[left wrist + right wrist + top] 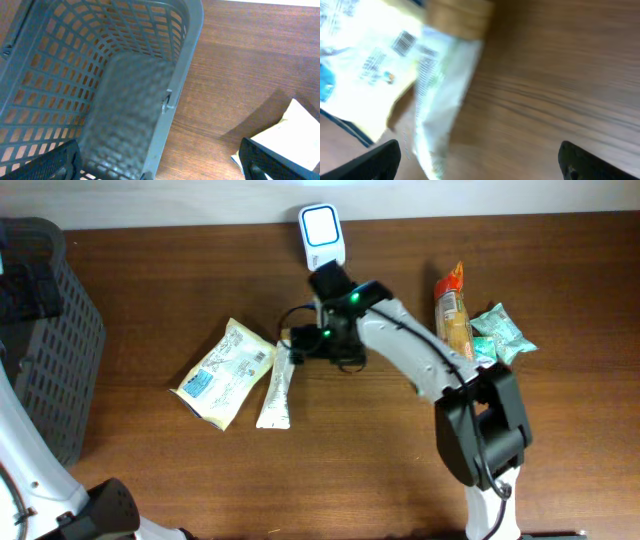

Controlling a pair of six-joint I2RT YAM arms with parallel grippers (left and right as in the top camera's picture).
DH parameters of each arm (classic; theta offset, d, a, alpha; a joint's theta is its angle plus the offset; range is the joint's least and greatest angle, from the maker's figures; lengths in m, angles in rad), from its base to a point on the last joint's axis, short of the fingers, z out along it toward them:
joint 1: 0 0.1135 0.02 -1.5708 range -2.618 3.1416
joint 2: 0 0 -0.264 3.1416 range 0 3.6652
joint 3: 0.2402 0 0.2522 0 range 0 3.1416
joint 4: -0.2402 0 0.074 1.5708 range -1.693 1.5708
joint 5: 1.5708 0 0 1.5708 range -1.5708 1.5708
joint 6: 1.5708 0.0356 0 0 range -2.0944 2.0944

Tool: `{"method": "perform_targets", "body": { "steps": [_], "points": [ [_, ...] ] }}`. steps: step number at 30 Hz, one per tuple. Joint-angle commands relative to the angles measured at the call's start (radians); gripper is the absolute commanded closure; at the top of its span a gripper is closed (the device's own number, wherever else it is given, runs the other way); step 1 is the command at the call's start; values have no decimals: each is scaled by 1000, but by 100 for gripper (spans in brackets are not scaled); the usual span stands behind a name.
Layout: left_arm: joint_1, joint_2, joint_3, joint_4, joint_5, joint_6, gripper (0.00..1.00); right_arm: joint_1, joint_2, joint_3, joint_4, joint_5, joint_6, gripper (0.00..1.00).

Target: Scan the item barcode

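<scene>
From overhead you get the whole bench (150, 470). The white scanner (321, 232) stands at the far edge, and the right arm (420, 360) reaches across to just in front of it. Its jaws are over the top end of the narrow white sachet (275, 392). That sachet lies flat mid-bench, its left side touching the yellow packet (224, 372).

The right wrist view, blurred as it is, shows you a barcode (404, 42) printed on the yellow packet. There the right jaws stand wide, a fingertip (372, 162) in each lower corner and the white sachet and bare wood between them.

Only the left wrist view looks down into the grey basket (187, 60). The left jaws are just as wide and hold nothing, with one fingertip (50, 162) over the basket's mesh.

The right arm crosses the middle of the bench, and its wrist sits close against the scanner's lower end. To the right, an orange pack (452, 308) lies beside the green packets (500, 335).

You count one scanner, one basket, one sachet, one yellow packet, one orange pack, what look like two green packets, and two arms.
</scene>
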Motion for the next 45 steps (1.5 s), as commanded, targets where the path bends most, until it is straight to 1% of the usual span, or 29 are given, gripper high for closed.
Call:
{"method": "perform_targets", "body": {
  "steps": [1,2,3,4,6,8,11,13,16,18,19,20,21,22,23,24,27,30,32,33,35,37,40,43,45],
  "points": [
    [6,-4,2,1,5,-14,1,59,-4,-30,69,-5,82,1],
    [6,-4,2,1,5,-14,1,75,-3,-45,105,-5,103,0],
    [6,-4,2,1,5,-14,1,82,-3,-59,125,-5,126,2],
    [6,-4,2,1,4,-14,1,93,-3,-81,147,-5,137,6],
    [6,-4,2,1,5,-14,1,107,-3,-119,176,-5,158,11],
    [6,-4,2,1,5,-14,1,126,-3,-169,233,-5,187,12],
    [6,-4,2,1,4,-14,0,145,-3,-257,347,-19,282,12],
    [6,-4,2,1,4,-14,1,146,-3,-278,350,-26,311,13],
    [6,-4,2,1,4,-14,1,155,-3,-296,365,-42,311,17],
    [6,-4,2,1,4,-14,1,159,-3,-311,384,-42,311,23],
    [6,-4,2,1,4,-14,1,159,-3,-317,394,-42,311,29],
    [6,-4,2,1,4,-14,1,159,-3,-317,397,-38,311,37],
    [6,-4,2,1,4,-14,1,159,-3,-317,397,-37,310,61],
    [6,-4,2,1,5,-14,1,159,-3,-317,397,-38,306,78],
    [6,-4,2,1,4,-14,1,159,-3,-317,397,-39,306,94],
    [6,-4,2,1,5,-14,1,159,-3,-317,397,-39,306,96],
    [6,-4,2,1,5,-14,1,137,-25,-313,402,-129,181,96],
    [6,-4,2,1,4,-14,1,81,-103,-312,385,-277,-63,96],
    [6,-4,2,1,4,-14,1,26,-207,-312,343,-425,-267,96],
    [6,-4,2,1,4,-14,1,2,-255,-312,329,-485,-327,96],
    [6,-4,2,1,4,-14,1,-41,-337,-312,306,-541,-373,96],
    [6,-4,2,1,4,-14,1,-121,-468,-312,252,-545,-374,96],
    [6,-4,2,1,4,-14,1,-212,-600,-312,177,-584,-385,96],
    [6,-4,2,1,4,-14,1,-276,-675,-312,119,-656,-406,96],
    [6,-4,2,1,4,-14,1,-277,-687,-312,104,-671,-411,96]
  ]
}}
